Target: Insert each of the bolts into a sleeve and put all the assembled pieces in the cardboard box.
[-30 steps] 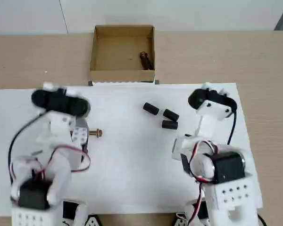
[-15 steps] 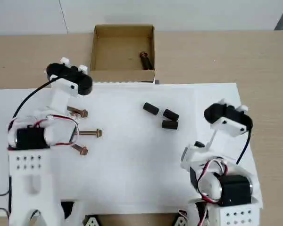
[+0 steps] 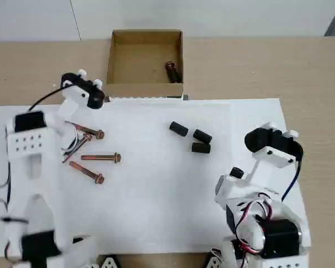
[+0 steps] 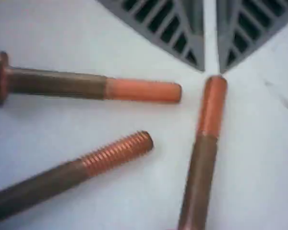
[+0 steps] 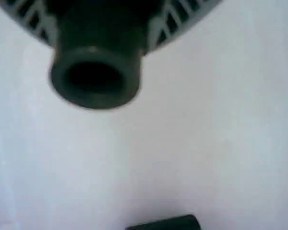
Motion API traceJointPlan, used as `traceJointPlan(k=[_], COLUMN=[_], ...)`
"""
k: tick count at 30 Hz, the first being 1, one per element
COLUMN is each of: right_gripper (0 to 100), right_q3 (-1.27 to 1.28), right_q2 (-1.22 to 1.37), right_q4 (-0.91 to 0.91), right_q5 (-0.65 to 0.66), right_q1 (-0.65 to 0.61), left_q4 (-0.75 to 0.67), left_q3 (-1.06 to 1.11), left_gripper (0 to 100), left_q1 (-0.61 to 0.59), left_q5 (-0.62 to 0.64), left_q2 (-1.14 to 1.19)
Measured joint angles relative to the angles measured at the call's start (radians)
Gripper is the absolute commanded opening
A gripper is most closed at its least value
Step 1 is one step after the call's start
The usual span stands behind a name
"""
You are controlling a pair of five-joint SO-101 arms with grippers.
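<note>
Counter (image 3: 312, 72), white sheet (image 3: 156, 195) across it. Cardboard box (image 3: 145, 90) at far edge, one assembled piece (image 3: 172, 71) inside. My left gripper (image 4: 210, 64): tips pressed nearly together, empty, just above three bolts (image 3: 100, 158) fanned on sheet. My right gripper (image 5: 100, 21) pinches black sleeve (image 5: 95, 79), bore open toward camera. Spare sleeves (image 3: 201, 136) lie mid-sheet. Bolts probably stiff, smooth and prone to roll; I'd grip the plain shank near the head. Sleeves look light and hard.

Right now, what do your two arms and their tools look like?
The left arm and right arm are blocky white plastic with black motors and loose red, white and black wires, plus a black cable each. The left tool and right tool have grey, ribbed fingers.
</note>
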Motion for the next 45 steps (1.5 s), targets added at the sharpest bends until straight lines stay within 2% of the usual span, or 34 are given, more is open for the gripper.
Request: traceJointPlan(k=[5,17,27,32,35,40,45], right_gripper=[0.2,0.2,0.2,0.2,0.2,0.2,0.2], right_q3=[0.000,0.037,0.041,0.041,0.041,0.041,0.041], right_q2=[0.002,-0.008,-0.005,-0.005,-0.005,-0.005,-0.005], right_q4=[0.000,0.000,-0.012,-0.012,-0.012,-0.012,-0.012], right_q5=[0.000,0.000,0.000,0.018,0.025,0.025,0.025], right_q1=[0.000,0.000,0.000,0.000,-0.002,-0.002,-0.002], left_q4=[0.015,0.029,0.029,0.035,0.048,0.066,0.144], left_q3=[-0.120,-0.316,-0.494,-0.568,-0.608,-0.643,-0.715], left_gripper=[8,9,9,7,0,0,0], left_q1=[0.000,0.000,0.002,0.003,-0.002,0.000,0.000], left_q5=[-0.046,-0.115,-0.121,-0.126,-0.126,-0.121,-0.121], left_q2=[0.187,0.509,0.715,0.790,0.822,0.845,0.867])
